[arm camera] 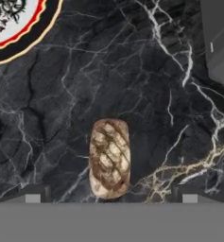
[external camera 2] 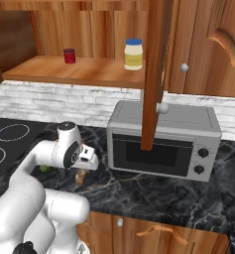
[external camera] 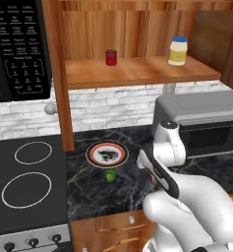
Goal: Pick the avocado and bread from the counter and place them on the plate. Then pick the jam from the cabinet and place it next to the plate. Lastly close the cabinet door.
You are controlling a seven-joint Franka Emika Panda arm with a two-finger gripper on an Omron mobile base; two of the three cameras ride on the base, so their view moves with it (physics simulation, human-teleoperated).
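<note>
From the hand view you look straight down on the bread (arm camera: 109, 158), a brown loaf lying flat on the black counter (arm camera: 132, 71). The claw (arm camera: 111, 196) hangs above it with its two tips far apart, one on each side of the loaf, and it holds nothing. You see just the very tops of the tips, so you cannot tell how high they are over the bread.

In the right base view, the arm covers only the far end of the bread (external camera 2: 81, 177); most of it shows just below the hand. The avocado (external camera 2: 45, 168) is nearly hidden there, just a green sliver behind the arm. In the left base view the arm hides the bread, but you see the avocado (external camera: 110, 174) well: a small green ball on the counter, just in front of the plate (external camera: 106, 154) and not on it.

The plate is cut off in the hand view, where just a piece of its red rim (arm camera: 19, 28) shows in the top corner.

The jam (external camera: 111, 57) stands on the shelf of the open cabinet (external camera: 137, 71), well apart from a yellow jar (external camera: 178, 50) with a blue lid. The cabinet door (external camera 2: 152, 74) shows edge-on in the right base view, in front of the grey oven (external camera 2: 163, 141), so you cannot see its face.
</note>
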